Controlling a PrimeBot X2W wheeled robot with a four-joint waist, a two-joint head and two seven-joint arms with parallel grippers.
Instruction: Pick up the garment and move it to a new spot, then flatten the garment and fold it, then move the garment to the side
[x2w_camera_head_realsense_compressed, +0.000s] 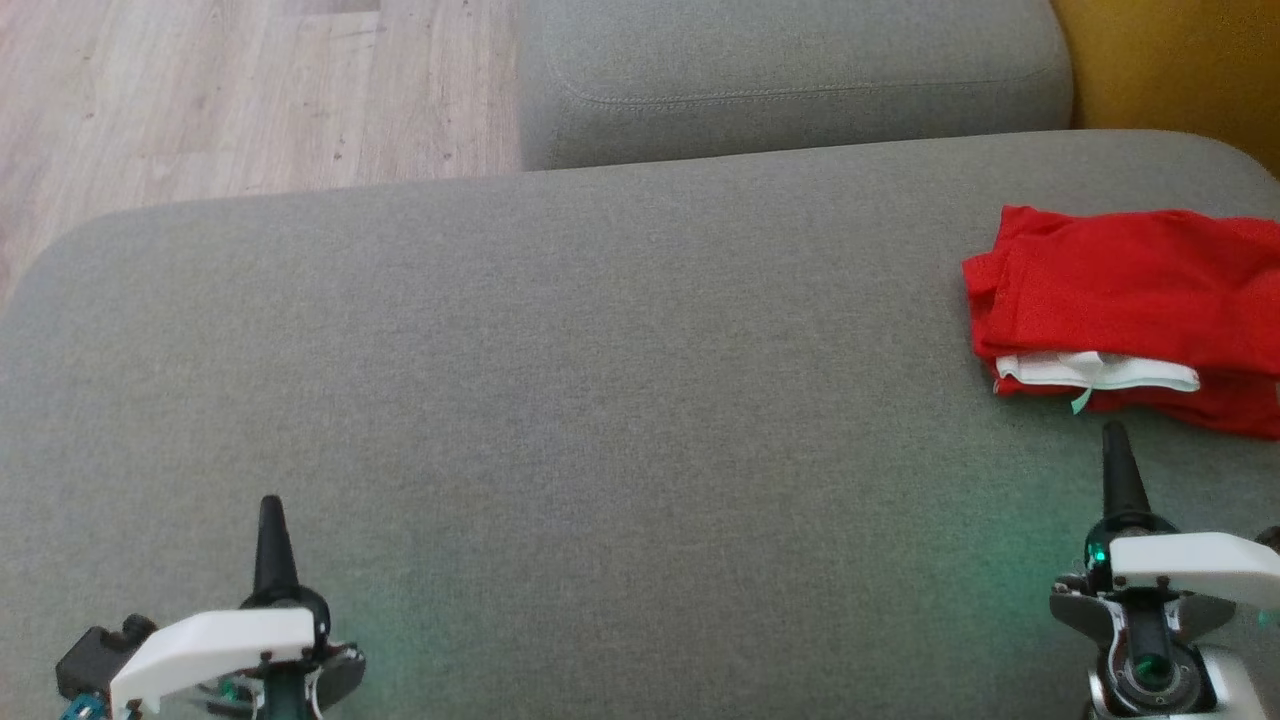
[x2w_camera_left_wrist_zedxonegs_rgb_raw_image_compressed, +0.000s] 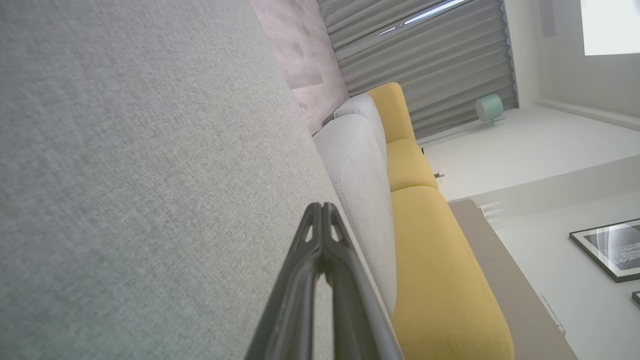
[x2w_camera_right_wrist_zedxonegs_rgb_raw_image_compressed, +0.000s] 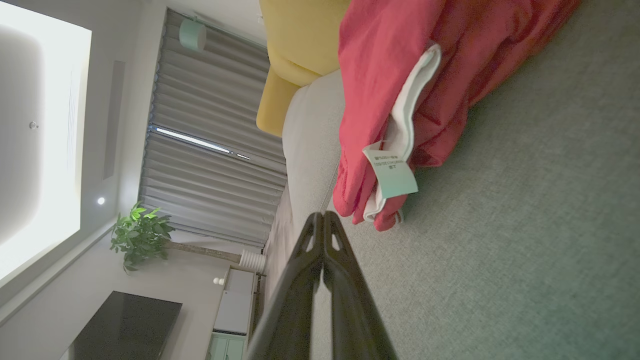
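Note:
The garment (x2w_camera_head_realsense_compressed: 1130, 300) is red with a white band and a pale label, folded into a flat stack at the right edge of the grey sofa seat (x2w_camera_head_realsense_compressed: 600, 400). In the right wrist view the garment (x2w_camera_right_wrist_zedxonegs_rgb_raw_image_compressed: 390, 90) lies just beyond my fingertips, label hanging toward them. My right gripper (x2w_camera_head_realsense_compressed: 1115, 432) is shut and empty, a short way in front of the garment's near edge, fingers pressed together (x2w_camera_right_wrist_zedxonegs_rgb_raw_image_compressed: 323, 216). Far to the left, my left gripper (x2w_camera_head_realsense_compressed: 271, 505) is shut and empty above bare cushion, tips touching (x2w_camera_left_wrist_zedxonegs_rgb_raw_image_compressed: 321, 206).
A second grey cushion (x2w_camera_head_realsense_compressed: 790, 80) lies behind the seat, with a yellow cushion (x2w_camera_head_realsense_compressed: 1170, 60) at the back right. Wooden floor (x2w_camera_head_realsense_compressed: 240, 90) shows beyond the seat's far left edge. The wide middle of the seat is bare fabric.

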